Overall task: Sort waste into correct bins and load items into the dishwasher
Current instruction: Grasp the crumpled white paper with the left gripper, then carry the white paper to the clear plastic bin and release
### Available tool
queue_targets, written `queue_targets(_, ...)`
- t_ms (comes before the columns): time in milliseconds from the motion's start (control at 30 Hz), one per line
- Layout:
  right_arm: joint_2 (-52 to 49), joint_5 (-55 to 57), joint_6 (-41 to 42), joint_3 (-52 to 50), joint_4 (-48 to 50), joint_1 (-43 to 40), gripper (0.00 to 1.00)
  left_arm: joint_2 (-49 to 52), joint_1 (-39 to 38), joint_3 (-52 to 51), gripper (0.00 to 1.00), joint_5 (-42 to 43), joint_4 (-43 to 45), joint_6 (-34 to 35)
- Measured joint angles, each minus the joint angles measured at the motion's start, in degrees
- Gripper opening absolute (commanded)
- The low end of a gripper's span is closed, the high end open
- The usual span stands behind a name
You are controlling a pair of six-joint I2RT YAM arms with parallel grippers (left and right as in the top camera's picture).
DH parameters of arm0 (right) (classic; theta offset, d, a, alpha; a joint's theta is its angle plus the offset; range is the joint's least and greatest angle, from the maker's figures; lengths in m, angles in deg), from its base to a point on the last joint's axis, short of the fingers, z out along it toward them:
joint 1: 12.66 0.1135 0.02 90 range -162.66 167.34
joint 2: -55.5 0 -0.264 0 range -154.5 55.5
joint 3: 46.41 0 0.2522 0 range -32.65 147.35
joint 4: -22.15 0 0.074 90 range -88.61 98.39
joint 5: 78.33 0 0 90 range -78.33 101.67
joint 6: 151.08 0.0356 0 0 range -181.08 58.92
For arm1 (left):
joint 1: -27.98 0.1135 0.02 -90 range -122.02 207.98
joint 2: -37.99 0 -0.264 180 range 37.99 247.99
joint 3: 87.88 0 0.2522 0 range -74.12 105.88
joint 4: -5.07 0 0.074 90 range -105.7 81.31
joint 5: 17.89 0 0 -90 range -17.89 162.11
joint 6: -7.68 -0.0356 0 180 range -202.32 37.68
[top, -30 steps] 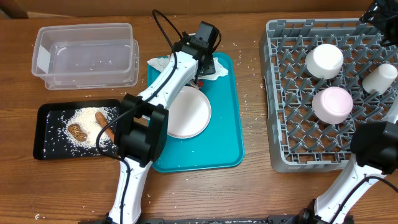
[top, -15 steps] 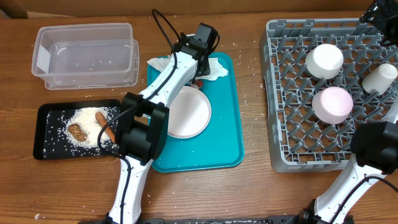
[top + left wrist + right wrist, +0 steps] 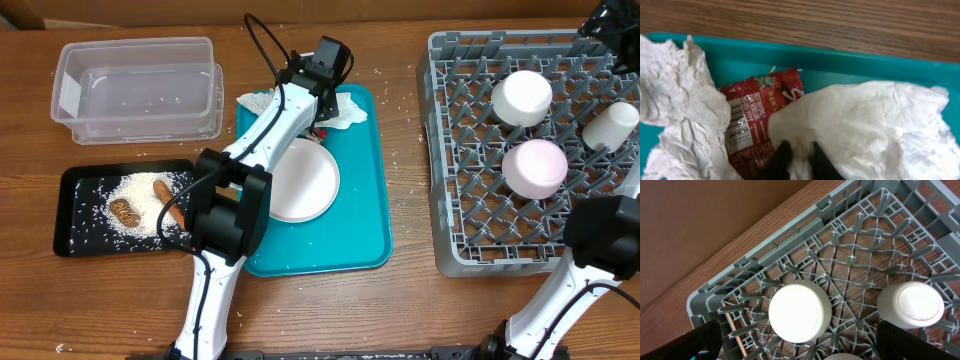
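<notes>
Left pincer: mine, tips drawn together on a fold of napkin (white paper shows between them, so I judge it gripped).
Napkin: right under me at the far end of the teal tray, spreading away to my right.
Wrapper: just left of my tips, touching the napkin. Its long axis runs from the tray's far rim down toward me, and its near end sticks out from the paper toward the plate.
Second napkin: left of the wrapper, overlapping its edge.
Nearer arm: the left, by far. The right pincer hangs wide apart over the rack, holding nothing.
Next move, as I judge it: lift straight up so the wrapper stays behind.
Tub: left of the teal tray, only stray grains inside.
Black tray: rice, carrot, lump.
Teal tray, also: plate, waiting to be racked.
Rack: two bowls upside down, cup at the right edge.
</notes>
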Motion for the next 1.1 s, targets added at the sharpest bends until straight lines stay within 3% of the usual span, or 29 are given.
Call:
queue_targets(300, 0.00, 0.02, -0.04, 0.00, -0.02, 0.00, 1.00, -1.20, -0.02, 0.00, 0.04, 0.04, -3.26, 1.68)
queue_targets(667, 0.00, 0.00, -0.04, 0.00, -0.02, 0.00, 1.00, -16.48, 0.02, 0.59, 0.04, -1.09, -2.80, 2.80)
queue_targets(1100, 0.00, 0.00, -0.07, 0.00, -0.02, 0.00, 1.00, -20.35, 4.22, 0.85, 0.04, -16.46, -3.65, 2.89)
